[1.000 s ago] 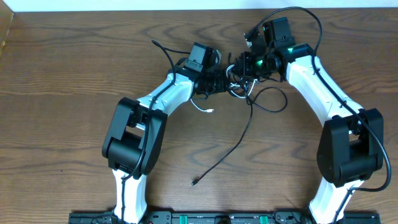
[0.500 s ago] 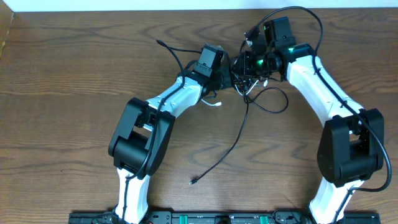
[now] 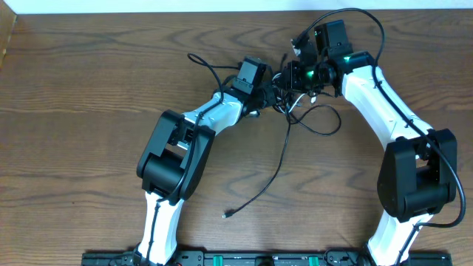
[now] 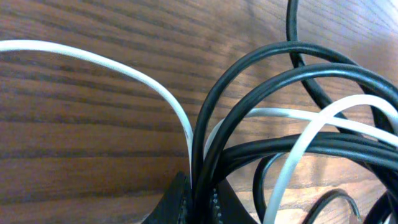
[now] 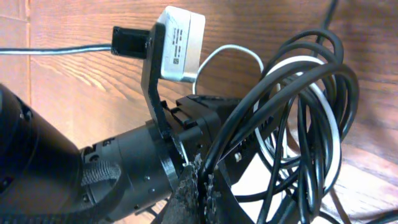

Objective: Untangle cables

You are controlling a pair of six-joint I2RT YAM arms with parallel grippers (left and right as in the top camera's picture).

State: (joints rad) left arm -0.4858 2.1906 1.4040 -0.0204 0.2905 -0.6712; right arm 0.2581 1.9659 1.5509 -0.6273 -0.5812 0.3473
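Where cables (image 4: 311, 148) tangle, camera label (image 5: 177, 40) unreadable.

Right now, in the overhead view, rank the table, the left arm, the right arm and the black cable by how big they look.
Largest: table.
Next: left arm and right arm, too alike to rank.
Smallest: black cable, long but thin, partly hidden in the tangle.

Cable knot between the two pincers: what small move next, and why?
Probably ease the left pincer slowly away from the right pincer. Both are shut on loops of the black cable, close together, and the white cable threads through those loops. A gentle spread should loosen the coil without yanking it, since the black cable's tail lies free on the table.
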